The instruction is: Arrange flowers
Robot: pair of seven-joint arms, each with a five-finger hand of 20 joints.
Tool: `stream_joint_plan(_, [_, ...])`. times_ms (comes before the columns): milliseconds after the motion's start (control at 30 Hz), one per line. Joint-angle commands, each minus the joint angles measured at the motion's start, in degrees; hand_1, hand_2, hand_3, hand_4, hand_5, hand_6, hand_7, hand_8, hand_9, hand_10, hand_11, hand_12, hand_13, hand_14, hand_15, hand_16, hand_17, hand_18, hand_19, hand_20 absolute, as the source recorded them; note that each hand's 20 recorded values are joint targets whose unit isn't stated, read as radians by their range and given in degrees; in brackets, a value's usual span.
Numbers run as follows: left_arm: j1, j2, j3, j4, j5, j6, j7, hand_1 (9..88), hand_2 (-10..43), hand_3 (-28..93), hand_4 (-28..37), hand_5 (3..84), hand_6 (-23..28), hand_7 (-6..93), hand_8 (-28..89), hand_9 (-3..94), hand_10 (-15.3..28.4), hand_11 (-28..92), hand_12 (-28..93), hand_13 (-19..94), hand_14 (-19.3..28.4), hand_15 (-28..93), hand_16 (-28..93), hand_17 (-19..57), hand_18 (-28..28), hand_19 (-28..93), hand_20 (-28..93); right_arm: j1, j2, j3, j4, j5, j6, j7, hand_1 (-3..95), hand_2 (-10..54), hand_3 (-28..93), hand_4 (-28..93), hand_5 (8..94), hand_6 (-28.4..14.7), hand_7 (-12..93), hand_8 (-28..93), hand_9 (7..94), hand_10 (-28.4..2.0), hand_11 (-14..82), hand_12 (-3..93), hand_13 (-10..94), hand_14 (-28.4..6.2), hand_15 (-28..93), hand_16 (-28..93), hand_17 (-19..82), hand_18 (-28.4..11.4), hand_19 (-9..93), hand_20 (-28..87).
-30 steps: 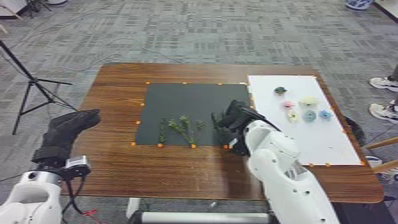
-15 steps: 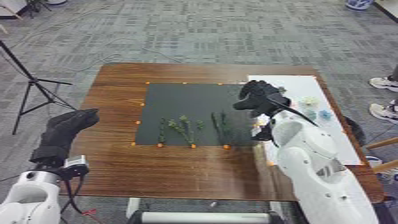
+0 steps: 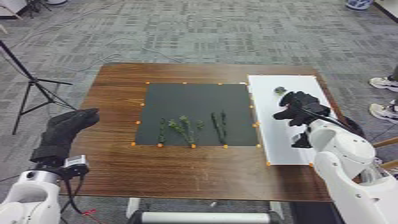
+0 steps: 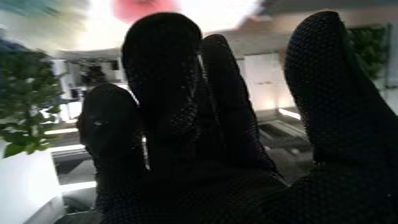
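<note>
The brown wooden surface stands on grey patterned carpet, a black tripod at its left. Green stems lie on the dark mat. The right robot hand, fingers partly curled, is over the white sheet, near a small flower head. The left robot hand, fingers relaxed, is beside the surface's left edge. The right wrist view shows leafy greenery and white cabinets.
</note>
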Motion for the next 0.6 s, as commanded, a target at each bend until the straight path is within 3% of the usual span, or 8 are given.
stream_joint_plan(33, [0.14, -0.2, 0.01, -0.21, 0.12, -0.6, 0.01, 30.0, -1.4, 67, -17.6, 53.7, 2.5, 17.4, -8, 53.0, 14.1, 21, 12, 41, 17.3, 20, -1, 7.3, 11.5, 5, 17, -0.02, 1.2, 0.72, 2.97, -2.7, 2.59, 0.37, 38.4, -9.5, 67, -19, 55.4, -3.5, 15, -7, 62.0, -12.8, 9.3, 15.8, 84, -4.2, 54, 33, 54, -16.9, 93, 50])
stream_joint_plan(600, [-0.05, -0.86, 0.36, -0.08, -0.02, -0.63, 0.37, 30.0, -1.3, 67, -17.6, 53.7, 2.5, 17.3, -8, 53.1, 14.2, 21, 12, 41, 17.4, 20, -1, 7.2, 11.7, 5, 17, 1.06, -0.11, 0.45, 7.4, -4.27, 4.31, 1.25, 38.4, -9.5, 66, -20, 57.2, -3.9, 15, -7, 64.0, -13.5, 9.9, 15.3, 86, -3.9, 54, 33, 56, -16.7, 93, 51])
